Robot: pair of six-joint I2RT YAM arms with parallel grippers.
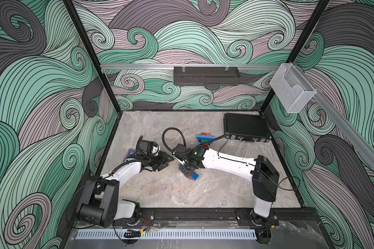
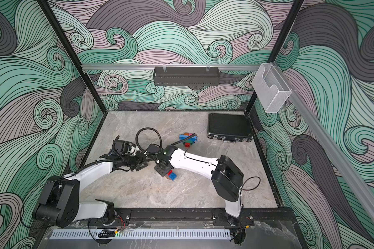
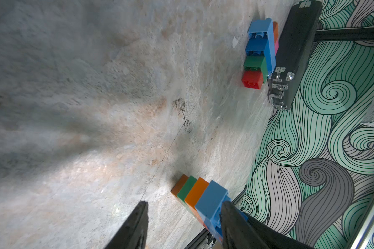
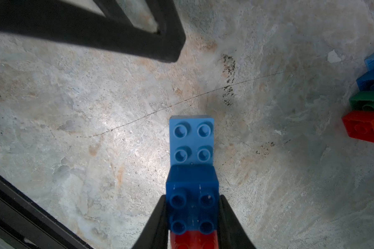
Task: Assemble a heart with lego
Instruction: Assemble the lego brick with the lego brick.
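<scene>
1. My right gripper (image 4: 192,199) is clamped on a dark blue brick (image 4: 192,183), low centre of the right wrist view, with a light blue brick (image 4: 191,140) joined beyond it.
2. My left gripper (image 1: 170,162) has its fingers apart and holds nothing.
3. Another lego cluster (image 1: 205,138) lies just below centre in a top view.

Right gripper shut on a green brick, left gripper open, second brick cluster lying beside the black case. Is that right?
Not quite: the right gripper is shut on a dark blue brick, not a green one, as the right wrist view shows. The left gripper is open, and the second brick cluster does lie beside the black case.
</scene>
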